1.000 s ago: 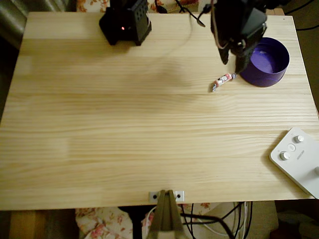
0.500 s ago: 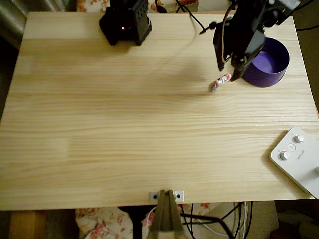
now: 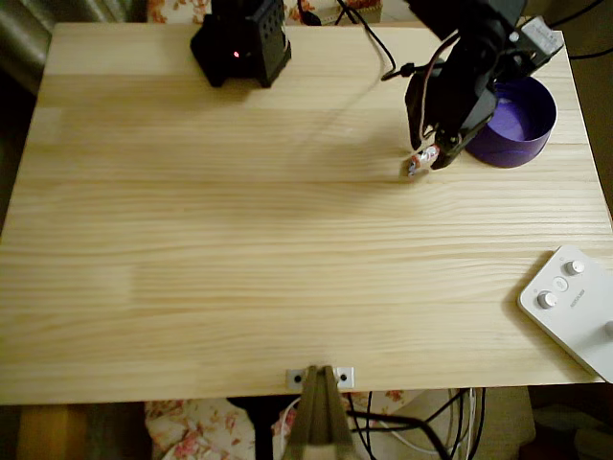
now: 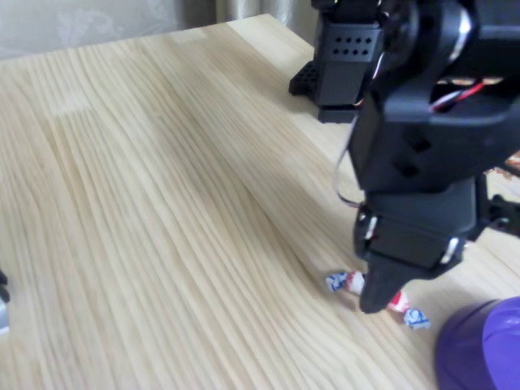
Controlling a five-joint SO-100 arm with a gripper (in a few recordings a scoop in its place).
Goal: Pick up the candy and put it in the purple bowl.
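Observation:
The candy (image 3: 416, 165), a small red and white twisted sweet, lies on the wooden table just left of the purple bowl (image 3: 518, 121). My black gripper (image 3: 432, 153) is down at the table and open, one finger on each side of the candy's right end. In the wrist view a dark finger (image 4: 378, 288) stands in front of the candy's middle. The wrapper ends of the candy (image 4: 344, 282) stick out on both sides of it. The rim of the purple bowl (image 4: 479, 345) is at the lower right corner.
A black arm base (image 3: 241, 42) stands at the table's back edge. A white box with round knobs (image 3: 573, 305) sits at the front right corner. A metal clamp (image 3: 319, 377) grips the front edge. Cables trail near the back right.
The gripper has come down and slightly left from above the bowl's rim to the table, and its fingers now straddle the candy. The candy has not moved.

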